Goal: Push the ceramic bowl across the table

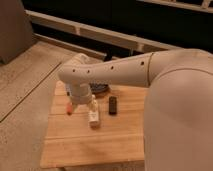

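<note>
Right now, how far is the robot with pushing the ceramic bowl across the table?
Done: nothing clearly; the ceramic bowl sits near the far edge of the table, partly hidden by the arm. In hand: the gripper hangs well above the table, just left of the bowl; contact with it cannot be judged. Left: the whole push; a white container and a small dark object lie in front of the bowl.
</note>
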